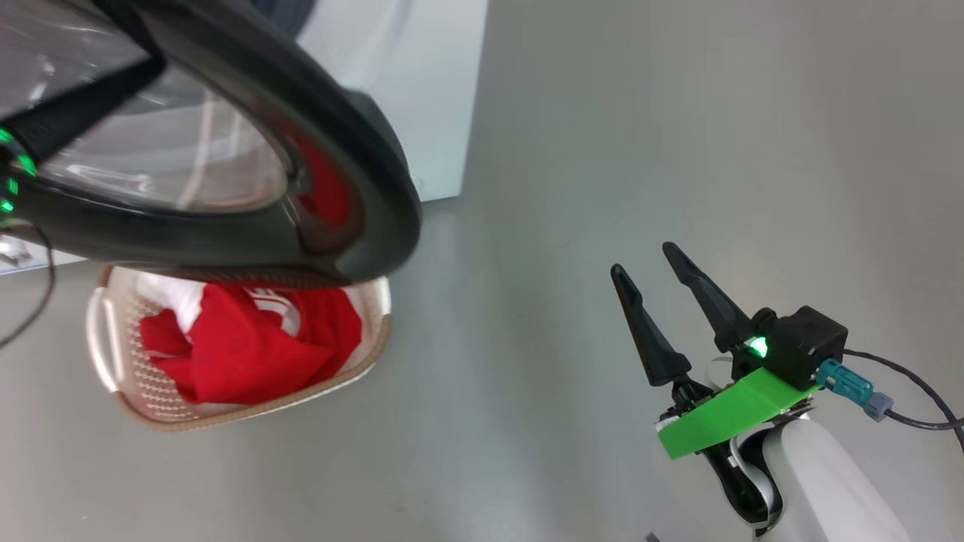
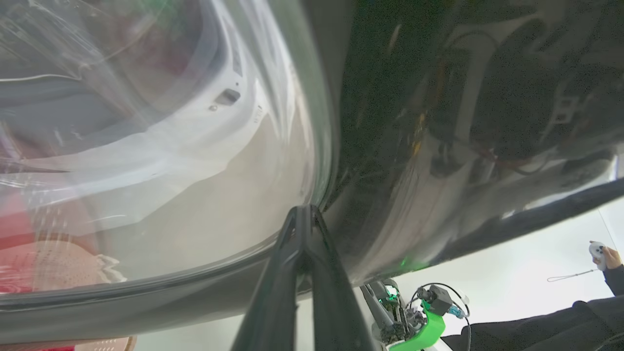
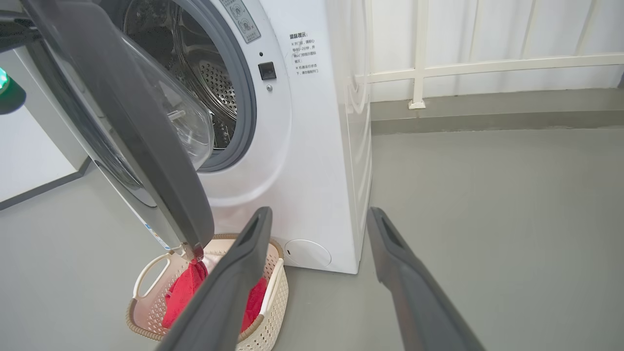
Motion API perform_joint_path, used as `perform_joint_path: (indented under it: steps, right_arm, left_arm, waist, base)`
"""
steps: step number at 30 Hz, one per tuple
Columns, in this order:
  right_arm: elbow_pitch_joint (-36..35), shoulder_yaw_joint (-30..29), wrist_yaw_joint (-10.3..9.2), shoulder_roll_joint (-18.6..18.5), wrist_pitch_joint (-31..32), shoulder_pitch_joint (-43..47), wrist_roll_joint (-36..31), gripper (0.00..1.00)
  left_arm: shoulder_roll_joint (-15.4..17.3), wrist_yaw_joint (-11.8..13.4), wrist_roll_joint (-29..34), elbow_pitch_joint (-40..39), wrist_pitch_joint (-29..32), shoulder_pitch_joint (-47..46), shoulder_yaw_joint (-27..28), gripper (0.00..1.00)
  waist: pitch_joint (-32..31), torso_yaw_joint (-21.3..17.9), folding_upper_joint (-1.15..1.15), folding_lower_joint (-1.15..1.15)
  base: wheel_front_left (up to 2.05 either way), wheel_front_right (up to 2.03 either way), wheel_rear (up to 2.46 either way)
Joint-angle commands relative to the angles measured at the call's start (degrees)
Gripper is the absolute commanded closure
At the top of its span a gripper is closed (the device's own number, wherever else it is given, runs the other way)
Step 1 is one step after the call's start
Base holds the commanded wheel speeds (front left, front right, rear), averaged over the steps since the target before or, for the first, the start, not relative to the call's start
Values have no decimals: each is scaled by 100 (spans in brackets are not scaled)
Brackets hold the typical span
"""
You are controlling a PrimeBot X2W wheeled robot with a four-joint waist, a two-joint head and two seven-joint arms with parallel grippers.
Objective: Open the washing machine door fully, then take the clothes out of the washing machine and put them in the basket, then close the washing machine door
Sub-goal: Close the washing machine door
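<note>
Clothes (image 1: 248, 354) fill the basket (image 1: 154, 395); door (image 1: 369, 181) overhangs it.

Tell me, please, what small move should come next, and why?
Probably press the door toward the washing machine with the shut left tool: the clothes lie in the basket, the drum looks empty, the door stands ajar.

Red clothes (image 1: 248, 354), cream perforated basket (image 1: 162, 395), black-rimmed door (image 1: 376, 173).

Lower right of the head view: my right gripper (image 1: 643, 258), with two long tapered black fingers (image 1: 651, 331), a boxy black housing (image 1: 809, 342) bearing a green light (image 1: 758, 347), a bright green plate (image 1: 734, 412), a teal plug (image 1: 845, 382) on a black cable (image 1: 922, 420), and a glossy white forearm (image 1: 828, 482).
</note>
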Motion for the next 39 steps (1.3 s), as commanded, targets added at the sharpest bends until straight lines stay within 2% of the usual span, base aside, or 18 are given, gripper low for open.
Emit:
perform_joint_path:
  steps: [1, 13, 26, 29, 32, 33, 34, 35, 36, 38, 39]
  right_arm:
    - [-162, 88, 9, 41, -43, -51, -30, 0]
    - [-181, 42, 9, 176, -43, -57, -47, 0]
    - [-125, 26, 9, 76, -43, -24, -54, 0]
    - [-97, 46, 9, -23, -43, 26, -38, 0]
    - [-84, 58, 9, -72, -43, 46, -28, 0]
    - [-77, 57, 9, -120, -43, 77, -20, 0]
    - [-77, 57, 9, -120, -43, 77, -20, 0]
    - [-70, 60, 9, -145, -43, 91, -15, 0]
    - [-61, 64, 9, -170, -43, 108, -7, 0]
    - [-43, 67, 9, -216, -43, 152, 4, 0]
    - [-41, 65, 9, -238, -43, 175, 9, 0]
  left_arm:
    - [337, -22, 103, -54, -123, -312, 220, 100]
    - [640, -22, 291, 622, -857, -797, 80, 100]
    - [693, -22, -66, 544, -1200, -408, -202, 100]
    - [655, -22, -229, 374, -1307, -47, -249, 76]
    - [644, -22, -277, 272, -1378, 156, -271, 69]
    - [629, -22, -311, 183, -1459, 354, -290, 57]
    - [629, -22, -311, 183, -1459, 354, -290, 57]
    - [626, -22, -315, 143, -1518, 448, -291, 52]
    - [624, -22, -310, 97, -1576, 544, -302, 36]
    - [596, -22, -356, -10, -1672, 758, -313, 12]
    - [592, -22, -360, -61, -1739, 865, -307, 4]
  waist:
    - [159, -225, 0, 0]
    - [231, -543, 0, 0]
    - [-20, -287, 0, 0]
    - [-167, -116, 0, 0]
    - [-240, -32, 0, 0]
    - [-316, 55, 0, 0]
    - [-316, 55, 0, 0]
    - [-354, 96, 0, 0]
    - [-393, 136, 0, 0]
    - [-479, 218, 0, 0]
    - [-514, 261, 0, 0]
  base:
    - [0, 0, 0]
    - [0, 0, 0]
    - [0, 0, 0]
    - [0, 0, 0]
    - [0, 0, 0]
    - [0, 0, 0]
    - [0, 0, 0]
    - [0, 0, 0]
    - [0, 0, 0]
    - [0, 0, 0]
    - [0, 0, 0]
